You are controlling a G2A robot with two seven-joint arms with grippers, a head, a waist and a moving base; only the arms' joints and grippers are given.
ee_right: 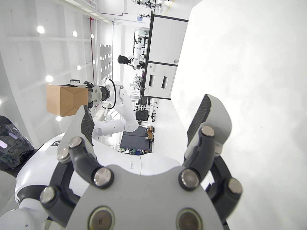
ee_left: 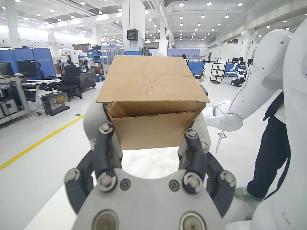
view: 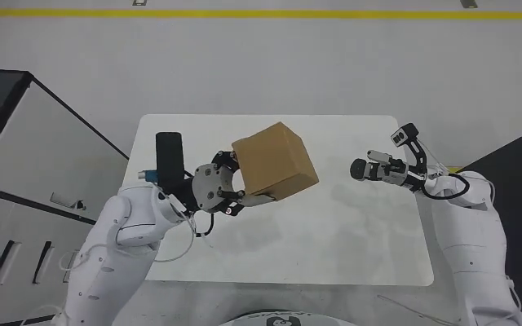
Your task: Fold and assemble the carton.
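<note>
We hold the carton in the air over the table so that its ends can be reached.

The carton is already squared into a box and tilts above the far middle part of the table. The left gripper is clamped across its near end, where one flap is folded in and a gap shows beneath the upper panel; we judge that end is not yet closed. The right gripper is spread wide with nothing in it, hangs over the table's right edge well apart from the carton and is turned towards it, probably to press flaps. Around us is a bright hall with a pale floor and a yellow line. The white table has a cabinet beside it.
</note>
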